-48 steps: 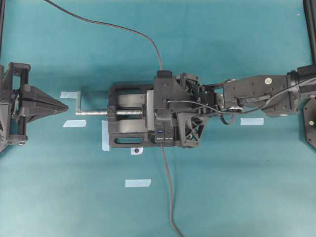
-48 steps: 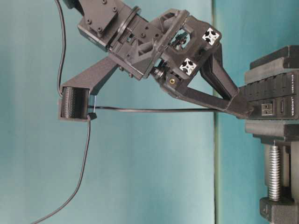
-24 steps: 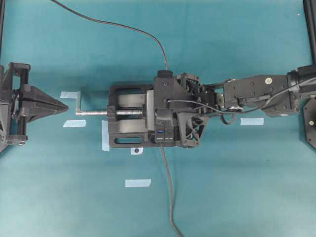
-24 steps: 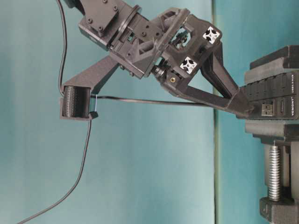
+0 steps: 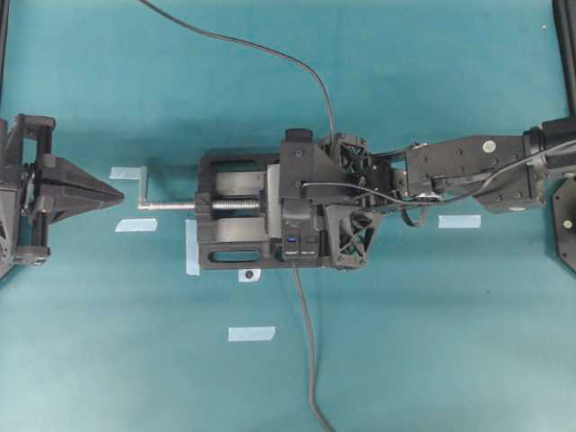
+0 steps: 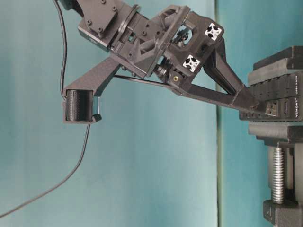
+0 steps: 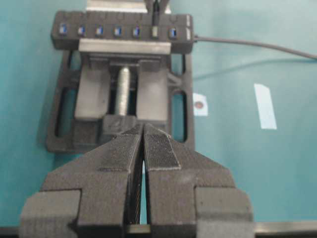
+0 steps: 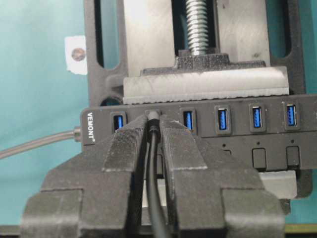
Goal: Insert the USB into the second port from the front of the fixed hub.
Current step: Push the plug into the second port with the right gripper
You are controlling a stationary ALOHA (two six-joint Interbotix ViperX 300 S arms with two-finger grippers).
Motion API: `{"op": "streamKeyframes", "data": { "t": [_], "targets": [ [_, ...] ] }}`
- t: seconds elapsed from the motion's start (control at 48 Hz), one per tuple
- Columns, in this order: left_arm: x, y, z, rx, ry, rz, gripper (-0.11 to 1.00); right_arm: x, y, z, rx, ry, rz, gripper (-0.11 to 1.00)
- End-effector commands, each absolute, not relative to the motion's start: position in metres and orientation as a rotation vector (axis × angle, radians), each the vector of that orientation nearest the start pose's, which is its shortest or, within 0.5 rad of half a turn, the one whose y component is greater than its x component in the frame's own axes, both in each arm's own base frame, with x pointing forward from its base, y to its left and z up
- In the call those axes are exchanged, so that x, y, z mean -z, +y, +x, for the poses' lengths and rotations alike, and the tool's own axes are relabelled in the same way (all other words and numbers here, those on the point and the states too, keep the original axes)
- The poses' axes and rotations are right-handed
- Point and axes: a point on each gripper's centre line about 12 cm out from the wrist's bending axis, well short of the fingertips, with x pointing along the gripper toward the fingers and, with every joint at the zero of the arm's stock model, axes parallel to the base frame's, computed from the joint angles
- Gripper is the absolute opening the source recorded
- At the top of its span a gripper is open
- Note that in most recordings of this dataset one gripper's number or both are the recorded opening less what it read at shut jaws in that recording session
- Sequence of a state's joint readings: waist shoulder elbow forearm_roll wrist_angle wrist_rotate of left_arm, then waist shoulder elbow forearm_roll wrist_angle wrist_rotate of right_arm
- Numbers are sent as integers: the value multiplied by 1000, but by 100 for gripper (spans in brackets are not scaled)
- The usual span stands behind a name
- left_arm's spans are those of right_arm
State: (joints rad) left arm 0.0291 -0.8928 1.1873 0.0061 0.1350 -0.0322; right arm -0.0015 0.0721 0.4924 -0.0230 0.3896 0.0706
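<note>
The fixed hub [image 8: 237, 144] is clamped in a black vise [image 8: 198, 84], with its blue ports facing my right wrist camera. My right gripper [image 8: 153, 124] is shut on the USB [image 8: 152, 119], whose thin cable [image 8: 156, 198] runs back between the fingers. The plug's tip sits at the second port from the lettered end, covering that slot; I cannot tell how deep it is. In the left wrist view the USB [image 7: 154, 27] stands at the slot second from the hub's cable end. My left gripper [image 5: 115, 193] rests shut and empty at the far left.
The vise's silver screw handle [image 5: 171, 204] points left toward the left gripper. The hub's own dark cable [image 5: 306, 342] trails to the front edge. Blue tape pieces [image 5: 251, 334] lie on the teal mat. The USB's cable [image 5: 243, 45] loops off to the back.
The right gripper's tips have shifted slightly and pushed in against the hub. The USB's cable has lifted up close to the gripper and its loop has swung right. The left arm has not moved.
</note>
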Motion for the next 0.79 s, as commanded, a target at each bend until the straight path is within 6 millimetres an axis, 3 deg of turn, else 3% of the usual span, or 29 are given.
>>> {"op": "streamKeyframes", "data": {
  "t": [0.0, 0.772],
  "targets": [
    [-229, 6, 200, -37, 417, -32, 0, -180, -2, 406, 35, 926, 45, 9],
    [-228, 6, 200, -37, 420, -32, 0, -175, -1, 415, 32, 926, 41, 9]
  ]
}}
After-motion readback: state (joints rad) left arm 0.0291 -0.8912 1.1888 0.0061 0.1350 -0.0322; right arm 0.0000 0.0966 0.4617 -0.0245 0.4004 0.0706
